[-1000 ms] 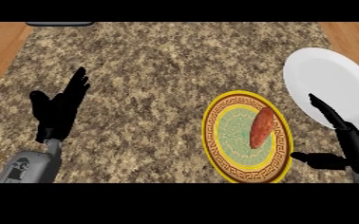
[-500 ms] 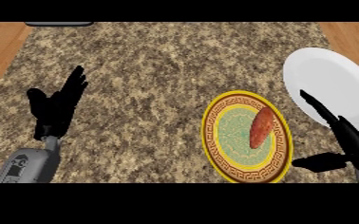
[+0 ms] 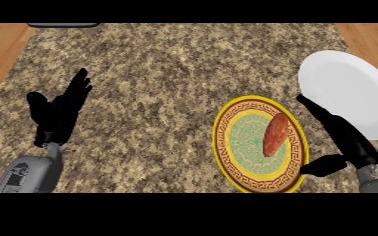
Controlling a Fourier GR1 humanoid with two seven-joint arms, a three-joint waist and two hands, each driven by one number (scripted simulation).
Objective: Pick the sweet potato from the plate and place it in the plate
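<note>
On the patterned plate (image 3: 235,145) lies the sweet potato (image 3: 275,135), untouched

A kitchen: a speckled granite counter (image 3: 170,80) holding a patterned plate (image 3: 236,150) and a white plate (image 3: 343,87).

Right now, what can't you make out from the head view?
Head view:
White plate: cut off by the right edge; lower-left rim hidden by the right hand.
Dark object at the top edge: mostly cut off, unidentifiable.
Sweet potato: underside hidden against the patterned plate.
</note>
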